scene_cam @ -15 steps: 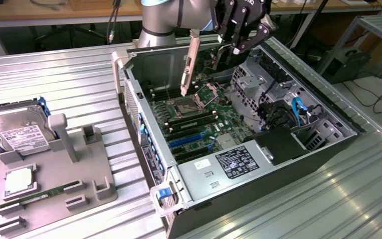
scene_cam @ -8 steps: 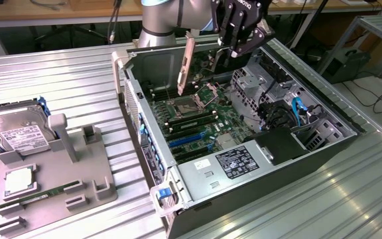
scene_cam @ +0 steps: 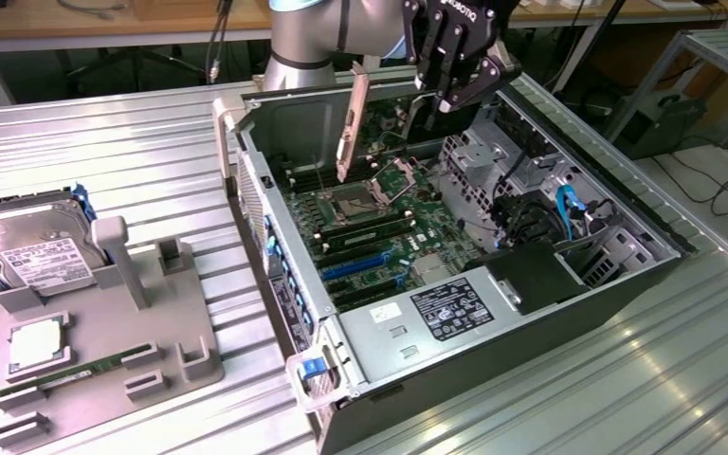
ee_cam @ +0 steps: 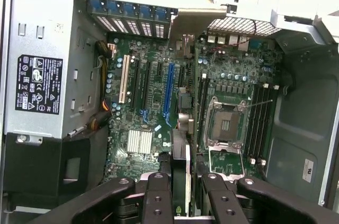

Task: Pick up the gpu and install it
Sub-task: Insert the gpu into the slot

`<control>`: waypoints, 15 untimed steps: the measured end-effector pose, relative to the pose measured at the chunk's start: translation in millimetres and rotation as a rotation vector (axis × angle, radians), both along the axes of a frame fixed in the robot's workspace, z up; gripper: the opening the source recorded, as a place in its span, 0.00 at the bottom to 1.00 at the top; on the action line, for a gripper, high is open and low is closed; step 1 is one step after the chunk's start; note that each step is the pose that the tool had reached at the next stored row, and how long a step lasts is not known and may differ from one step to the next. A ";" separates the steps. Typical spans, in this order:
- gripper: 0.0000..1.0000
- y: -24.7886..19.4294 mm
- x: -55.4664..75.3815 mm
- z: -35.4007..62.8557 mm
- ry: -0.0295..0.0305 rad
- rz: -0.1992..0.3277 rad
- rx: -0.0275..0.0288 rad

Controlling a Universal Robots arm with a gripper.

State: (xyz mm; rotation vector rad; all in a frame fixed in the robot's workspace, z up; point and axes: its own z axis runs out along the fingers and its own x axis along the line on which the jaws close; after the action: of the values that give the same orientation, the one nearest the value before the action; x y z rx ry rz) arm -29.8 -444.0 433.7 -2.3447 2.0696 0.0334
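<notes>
Black two-fingered robot hand (scene_cam: 455, 95) clamps one long, flat dark gpu with a pale metal bracket strip (scene_cam: 354, 118), upright above the green motherboard (scene_cam: 377, 227) in one open grey steel computer case (scene_cam: 253, 180) on the ribbed metal bench (scene_cam: 111, 142).

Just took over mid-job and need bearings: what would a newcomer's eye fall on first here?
The open computer case sits in the middle of the ribbed metal table, motherboard exposed. Above it the gripper hangs shut on the gpu, held on edge with its silver bracket toward the exterior view's left. At that view's left edge a hard drive rests in a grey holder.
</notes>
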 end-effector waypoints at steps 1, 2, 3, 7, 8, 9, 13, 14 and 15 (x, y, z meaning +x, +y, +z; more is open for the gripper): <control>0.27 0.0 0.0 0.0 0.0000 0.000 0.0000; 0.27 0.0 0.0 0.0 0.0000 0.000 0.0000; 0.27 0.0 0.0 -0.1 -0.0001 0.000 0.0000; 0.27 0.1 0.0 -2.3 0.0000 0.000 0.0001; 0.27 0.1 0.1 -4.0 0.0000 0.000 0.0001; 0.27 0.1 0.0 -5.4 0.0000 0.000 0.0001; 0.27 0.1 0.1 -11.9 0.0000 -0.005 0.0000; 0.27 0.1 0.1 -13.9 0.0000 -0.010 0.0001; 0.27 0.2 0.1 -16.7 0.0000 -0.015 0.0000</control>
State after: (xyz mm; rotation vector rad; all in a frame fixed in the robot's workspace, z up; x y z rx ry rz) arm -29.7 -443.8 417.0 -2.3295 2.0865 0.0332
